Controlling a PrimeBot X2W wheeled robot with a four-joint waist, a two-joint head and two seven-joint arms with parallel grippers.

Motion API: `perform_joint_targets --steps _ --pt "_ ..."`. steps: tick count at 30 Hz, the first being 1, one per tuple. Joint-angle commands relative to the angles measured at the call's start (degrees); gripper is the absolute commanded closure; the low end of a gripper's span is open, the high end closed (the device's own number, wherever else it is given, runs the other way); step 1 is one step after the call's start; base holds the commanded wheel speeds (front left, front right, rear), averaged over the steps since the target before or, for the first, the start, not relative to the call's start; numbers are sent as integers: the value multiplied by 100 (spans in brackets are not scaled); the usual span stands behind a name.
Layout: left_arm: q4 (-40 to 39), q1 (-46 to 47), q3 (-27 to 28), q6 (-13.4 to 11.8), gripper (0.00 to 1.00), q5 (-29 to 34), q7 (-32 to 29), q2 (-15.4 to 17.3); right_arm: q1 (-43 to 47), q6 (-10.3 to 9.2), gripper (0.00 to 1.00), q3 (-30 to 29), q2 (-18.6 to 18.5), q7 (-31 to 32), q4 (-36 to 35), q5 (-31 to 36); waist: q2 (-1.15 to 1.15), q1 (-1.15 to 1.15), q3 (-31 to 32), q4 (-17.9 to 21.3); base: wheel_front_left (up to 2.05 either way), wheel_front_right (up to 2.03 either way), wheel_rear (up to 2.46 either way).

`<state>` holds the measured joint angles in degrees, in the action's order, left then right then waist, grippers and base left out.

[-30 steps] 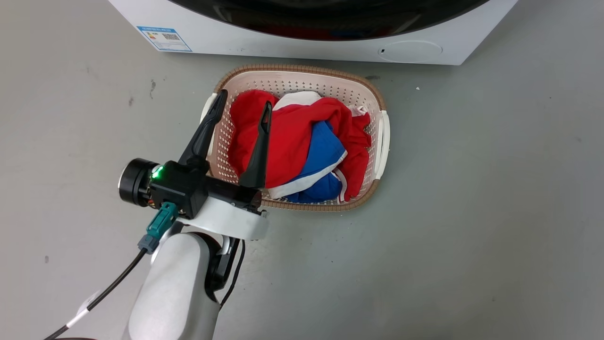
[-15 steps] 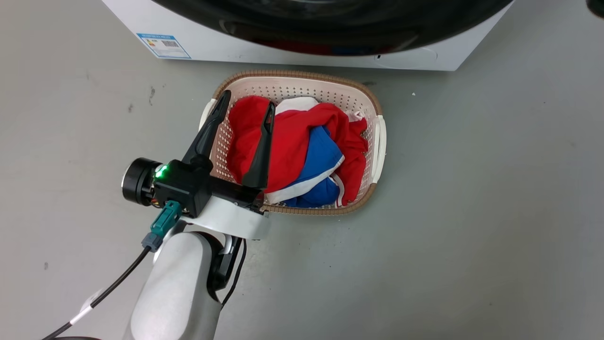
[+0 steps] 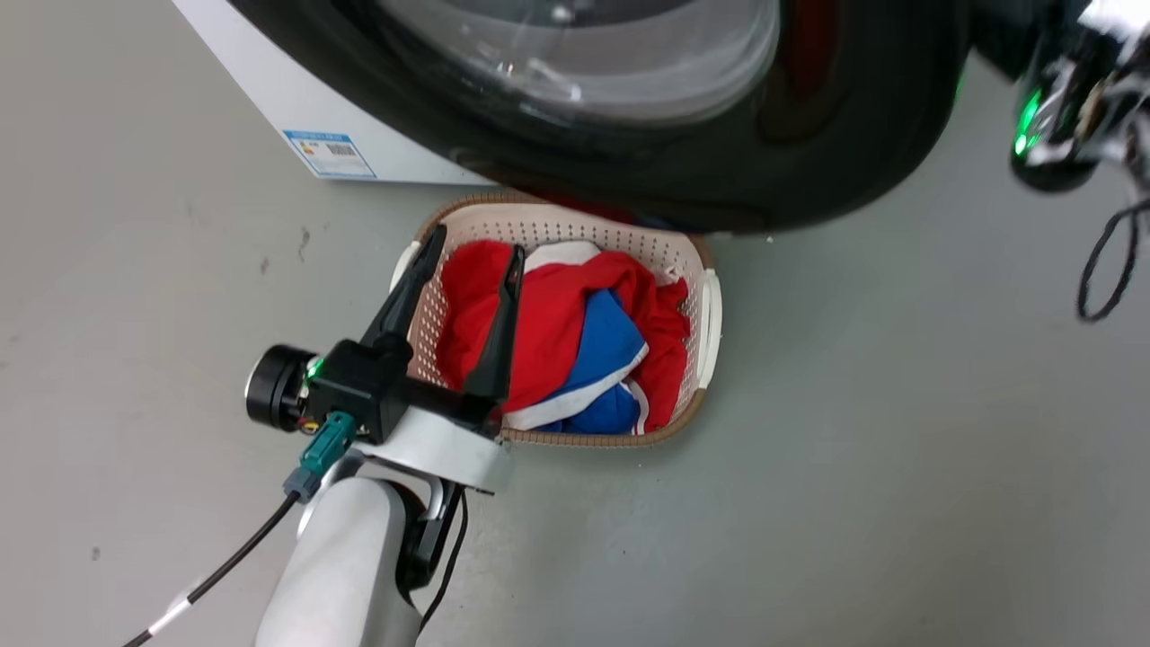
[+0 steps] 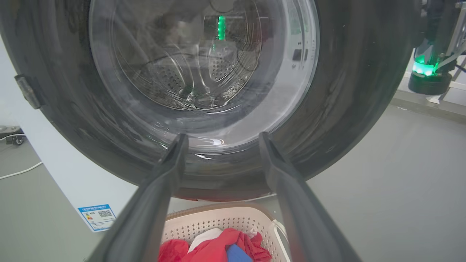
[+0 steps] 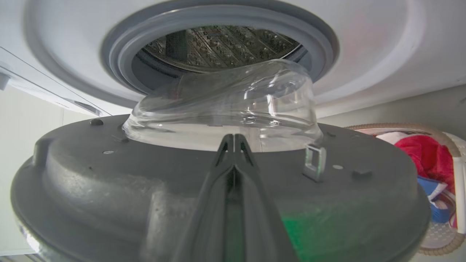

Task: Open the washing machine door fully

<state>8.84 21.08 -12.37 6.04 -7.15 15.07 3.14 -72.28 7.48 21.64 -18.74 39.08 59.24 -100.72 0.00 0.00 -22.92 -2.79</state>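
Note:
The washing machine door (image 3: 809, 171), a glossy black ring around a clear glass bowl (image 3: 611, 63), stands swung out from the white washing machine (image 3: 269, 90), above the basket's far rim. In the right wrist view my right gripper (image 5: 233, 137) is shut, its fingers lying against the door's grey inner face (image 5: 109, 174) just below the bowl (image 5: 225, 105); the steel drum opening (image 5: 218, 43) shows behind. The right wrist (image 3: 1047, 135) glows green past the door's edge. My left gripper (image 3: 478, 240) is open over the basket, and faces the door's outer side (image 4: 364, 91).
A cream laundry basket (image 3: 710, 305) with red, blue and white clothes (image 3: 575, 332) sits on the grey floor right in front of the machine. A blue label (image 3: 328, 155) marks the machine's lower left. Bare floor (image 3: 898, 449) lies to the right.
The door has swung outward and now overhangs the basket's far rim. The right wrist has come into the top right. The head camera has tilted up. The left gripper stays open.

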Motion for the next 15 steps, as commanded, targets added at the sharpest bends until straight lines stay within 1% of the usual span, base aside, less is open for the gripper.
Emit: perform_joint_targets --steps 1,9,15 --pt "22 -111 23 13 0 31 15 23 243 3 100 71 109 71 -86 2 0 0 153 17 0 0 0" --pt "137 -429 116 32 0 3 15 15 1178 3 100 167 261 111 -730 -120 0 0 607 13 0 0 0" --pt "202 -677 134 11 0 -63 15 -2 1850 3 100 299 359 133 -1222 -212 0 0 951 -61 0 0 0"
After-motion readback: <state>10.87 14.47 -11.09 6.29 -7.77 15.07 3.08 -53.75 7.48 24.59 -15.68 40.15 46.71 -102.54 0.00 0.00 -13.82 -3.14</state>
